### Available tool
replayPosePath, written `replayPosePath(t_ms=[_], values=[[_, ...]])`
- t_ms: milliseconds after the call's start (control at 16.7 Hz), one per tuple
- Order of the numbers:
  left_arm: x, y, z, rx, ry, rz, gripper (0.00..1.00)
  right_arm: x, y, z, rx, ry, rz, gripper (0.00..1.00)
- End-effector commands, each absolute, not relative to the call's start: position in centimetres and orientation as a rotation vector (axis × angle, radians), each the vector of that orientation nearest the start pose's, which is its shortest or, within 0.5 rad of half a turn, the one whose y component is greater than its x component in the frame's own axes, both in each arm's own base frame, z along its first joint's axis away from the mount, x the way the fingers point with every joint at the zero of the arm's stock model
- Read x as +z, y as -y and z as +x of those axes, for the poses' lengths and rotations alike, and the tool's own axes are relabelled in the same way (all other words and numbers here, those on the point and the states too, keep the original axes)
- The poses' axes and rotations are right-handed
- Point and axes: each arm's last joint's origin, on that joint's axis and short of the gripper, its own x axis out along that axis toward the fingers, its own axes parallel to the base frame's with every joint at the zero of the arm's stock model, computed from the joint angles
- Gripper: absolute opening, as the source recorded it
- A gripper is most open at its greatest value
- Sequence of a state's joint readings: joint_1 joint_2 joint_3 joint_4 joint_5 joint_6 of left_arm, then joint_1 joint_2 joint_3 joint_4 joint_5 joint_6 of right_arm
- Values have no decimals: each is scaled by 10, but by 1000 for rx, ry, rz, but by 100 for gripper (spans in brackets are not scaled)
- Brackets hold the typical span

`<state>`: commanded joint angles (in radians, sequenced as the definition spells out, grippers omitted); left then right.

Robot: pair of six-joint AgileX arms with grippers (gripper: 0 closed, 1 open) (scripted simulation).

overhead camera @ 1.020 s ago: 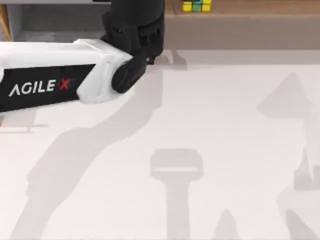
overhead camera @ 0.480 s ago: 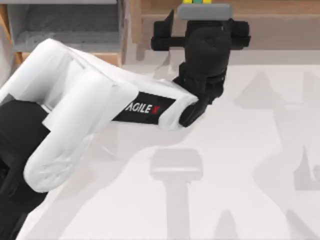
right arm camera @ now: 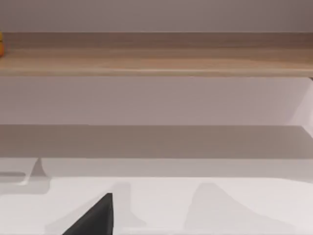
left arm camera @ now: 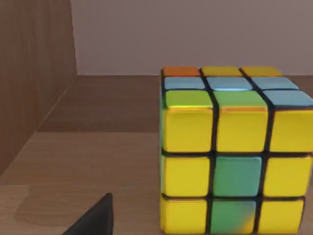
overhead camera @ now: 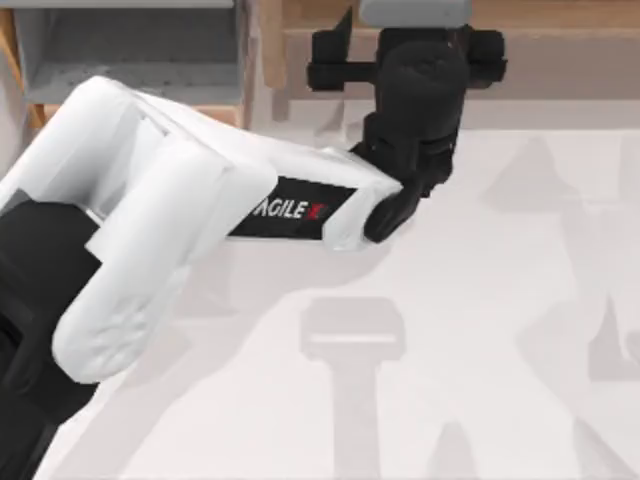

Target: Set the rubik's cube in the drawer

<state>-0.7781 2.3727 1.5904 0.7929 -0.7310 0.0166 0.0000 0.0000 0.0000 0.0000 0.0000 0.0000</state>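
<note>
Item: cube (left arm camera: 234, 156), on the wooden shelf (left arm camera: 88, 161) just ahead of the left end effector (overhead camera: 415, 20). Finger opening: cannot tell. Likely light, rigid, glossy and slippery; take hold across two opposite flat faces, mid-height. Drawer (overhead camera: 130, 50): well aside, open.

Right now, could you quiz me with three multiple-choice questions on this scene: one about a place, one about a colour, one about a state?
1. Where does the rubik's cube sit?
A. on the brown wooden shelf
B. in the drawer
C. on the white table

2. Which colour fills most tiles on the cube's near face, in the left wrist view?
A. red
B. yellow
C. white

3. Is the cube gripped?
A. yes, lifted
B. yes, dragged
C. no, it rests free

Answers: 1 A, wood lies under it. 2 B, seven yellow tiles. 3 C, the left gripper's one visible finger stands apart from the cube.
</note>
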Motion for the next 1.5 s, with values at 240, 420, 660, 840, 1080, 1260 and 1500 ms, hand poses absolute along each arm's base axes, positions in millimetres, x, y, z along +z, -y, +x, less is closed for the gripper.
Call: replayPosePath(t_ms=[240,420,660,840,1080,1260,1500], values=[[159,349,413,-20,1,0,100,160,1,106,0,0,0,100],[157,347,432,-19,4,-3,100,160,1,106,0,0,0,100],[148,347,442,-20,0,0,100,160,1,106,0,0,0,100],[148,347,442,-20,0,0,100,160,1,106,0,0,0,100],[148,347,442,-20,0,0,70,160,1,106,0,0,0,100],[148,347,442,-20,0,0,47,160,1,106,0,0,0,100],[148,347,442,-20,0,0,17,160,1,106,0,0,0,100]])
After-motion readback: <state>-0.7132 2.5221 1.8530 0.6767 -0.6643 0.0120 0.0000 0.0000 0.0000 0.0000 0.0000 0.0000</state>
